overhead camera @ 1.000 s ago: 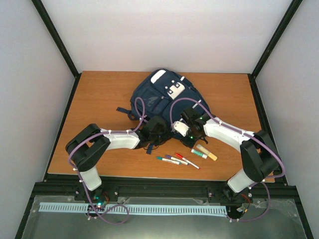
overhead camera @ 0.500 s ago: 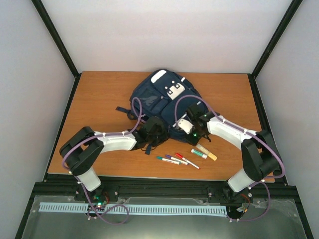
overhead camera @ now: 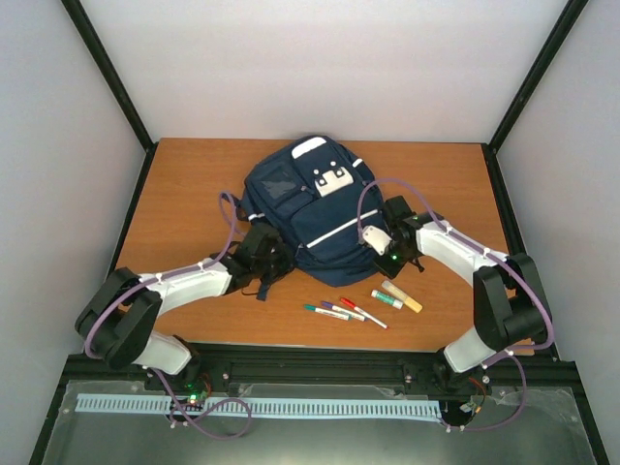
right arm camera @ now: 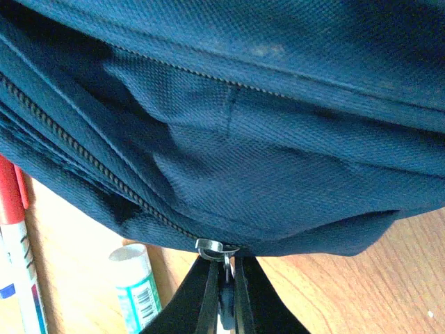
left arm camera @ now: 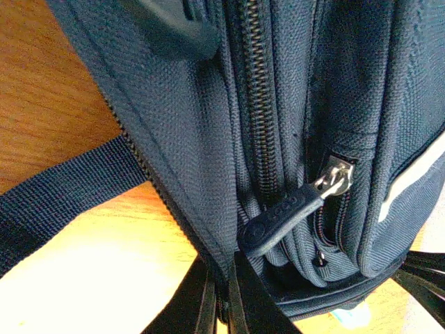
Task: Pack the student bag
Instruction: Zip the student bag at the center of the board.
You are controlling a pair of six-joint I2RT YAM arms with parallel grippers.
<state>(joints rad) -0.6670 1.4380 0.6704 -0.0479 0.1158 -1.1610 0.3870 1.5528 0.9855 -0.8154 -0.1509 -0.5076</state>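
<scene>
Student bag (overhead camera: 300, 208) now farther left; markers (overhead camera: 344, 311), glue stick (overhead camera: 387, 300) nearby.

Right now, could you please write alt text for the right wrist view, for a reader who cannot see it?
The navy student bag fills the frame, its zip pull pinched in the right arm's closed jaws at bottom centre. At lower left, a green-labelled tube and a red-capped marker lie on the wooden table.

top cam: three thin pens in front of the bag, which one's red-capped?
The red-capped pen, rightmost of the three, nearest the glue stick. The purple-capped pen lies in the middle, the green-capped pen leftmost.
</scene>
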